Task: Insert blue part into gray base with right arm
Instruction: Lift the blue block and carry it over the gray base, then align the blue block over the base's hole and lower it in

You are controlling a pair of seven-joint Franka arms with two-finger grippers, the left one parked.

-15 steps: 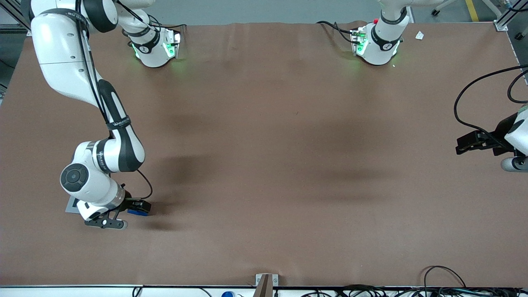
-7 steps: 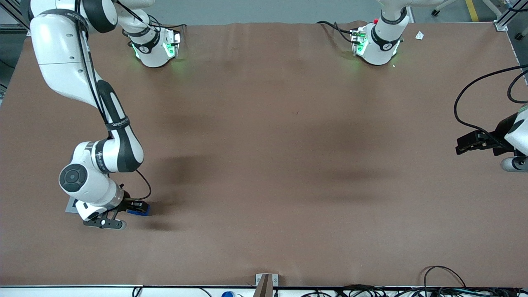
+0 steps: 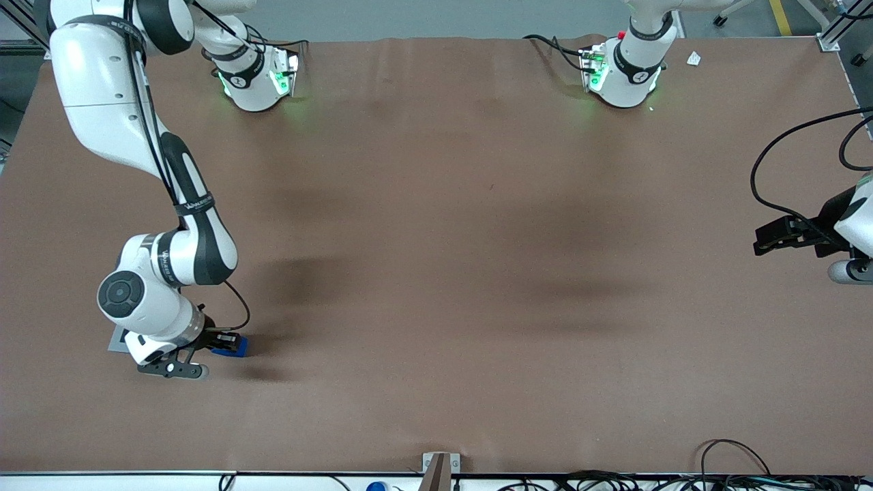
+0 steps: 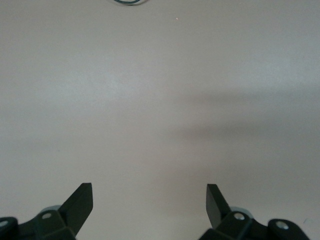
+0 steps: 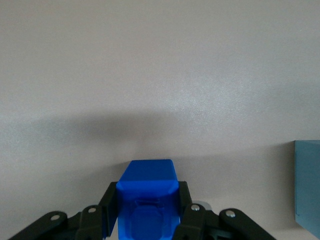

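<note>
My right arm's gripper (image 3: 228, 343) is low over the brown table near the front camera, at the working arm's end. It is shut on the blue part (image 3: 230, 349), with a black finger on each side of it in the right wrist view (image 5: 147, 200). The fingers (image 5: 108, 207) press against its sides. The gray base (image 3: 116, 339) lies on the table beside the gripper, mostly hidden under the arm's wrist, and only a corner shows. One edge of it shows in the right wrist view (image 5: 307, 186), apart from the blue part.
The brown table mat (image 3: 436, 273) stretches toward the parked arm's end. The right arm's base (image 3: 256, 82) stands at the table's back edge. Cables (image 3: 736, 470) lie along the front edge, and a small bracket (image 3: 440, 467) sits at its middle.
The right arm's wrist shifted slightly toward the gray base over the first half second, while the blue part stayed nearly in place. Since then almost nothing has moved.
</note>
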